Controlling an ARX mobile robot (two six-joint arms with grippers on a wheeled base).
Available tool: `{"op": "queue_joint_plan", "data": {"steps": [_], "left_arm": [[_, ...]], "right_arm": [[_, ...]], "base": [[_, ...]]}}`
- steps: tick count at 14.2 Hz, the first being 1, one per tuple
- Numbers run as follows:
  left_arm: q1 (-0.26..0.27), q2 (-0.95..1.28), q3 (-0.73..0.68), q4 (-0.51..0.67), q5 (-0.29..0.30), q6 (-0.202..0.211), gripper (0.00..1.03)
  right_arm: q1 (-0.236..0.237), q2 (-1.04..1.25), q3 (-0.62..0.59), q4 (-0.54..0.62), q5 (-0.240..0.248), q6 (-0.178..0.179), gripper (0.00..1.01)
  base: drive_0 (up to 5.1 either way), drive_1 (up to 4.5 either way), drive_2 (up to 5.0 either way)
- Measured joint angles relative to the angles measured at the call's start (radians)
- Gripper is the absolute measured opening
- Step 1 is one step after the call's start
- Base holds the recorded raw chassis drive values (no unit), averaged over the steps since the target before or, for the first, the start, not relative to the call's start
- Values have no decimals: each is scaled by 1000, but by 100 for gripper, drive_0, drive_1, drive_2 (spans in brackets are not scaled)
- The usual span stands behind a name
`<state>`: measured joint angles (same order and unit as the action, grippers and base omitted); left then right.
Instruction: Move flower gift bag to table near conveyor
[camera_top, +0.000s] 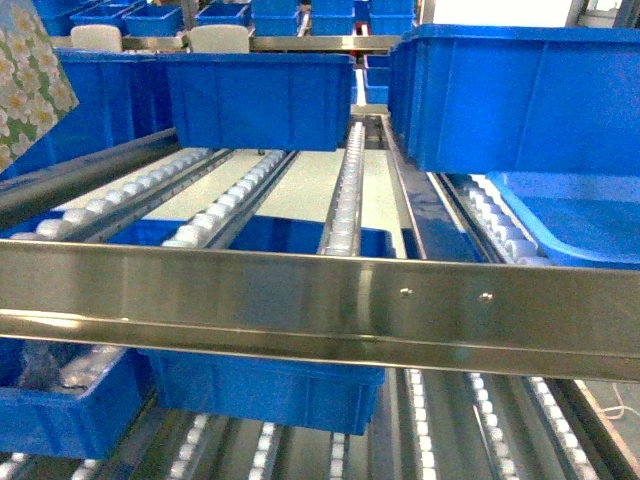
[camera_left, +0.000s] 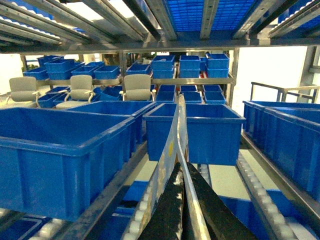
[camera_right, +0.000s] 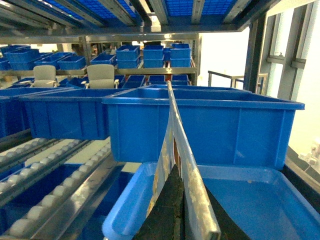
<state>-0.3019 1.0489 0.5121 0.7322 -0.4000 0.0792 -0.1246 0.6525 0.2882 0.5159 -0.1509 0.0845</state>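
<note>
The flower gift bag (camera_top: 25, 85) shows its white-yellow flowers on green at the head view's top left corner, above the conveyor (camera_top: 340, 200). In the left wrist view my left gripper (camera_left: 179, 167) is shut on that bag (camera_left: 175, 130), which stands edge-on as a thin upright sheet between the black fingers. My right gripper (camera_right: 176, 170) is likewise shut on a thin printed paper bag (camera_right: 172, 125), also seen edge-on, above a shallow blue tray (camera_right: 250, 200). Neither gripper appears in the head view. The table is out of view.
A shiny steel rail (camera_top: 300, 300) crosses the head view in front. Blue bins (camera_top: 260, 100) sit on the roller lanes, with a large one (camera_top: 520, 95) at the right and others (camera_top: 260, 385) on the lower level. Grey chairs (camera_left: 82, 90) stand far back.
</note>
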Motion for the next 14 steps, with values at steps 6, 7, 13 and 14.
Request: {"op": "queue_joint_plan", "data": {"steps": [6,7,13,14], "left_arm": [[0,0,0,0,0,0,2],[0,0,0,-2,0,0,2],[0,0,0,-2,0,0,2],[0,0,0,-1,0,0,2]], "right_arm": [[0,0,0,2,0,0,2],[0,0,0,0,0,0,2],[0,0,0,-2,0,0,2],[0,0,0,0,0,0,2]], "base": [[-498,145,324],[-498,145,324],[-498,145,324],[-498,145,324]]}}
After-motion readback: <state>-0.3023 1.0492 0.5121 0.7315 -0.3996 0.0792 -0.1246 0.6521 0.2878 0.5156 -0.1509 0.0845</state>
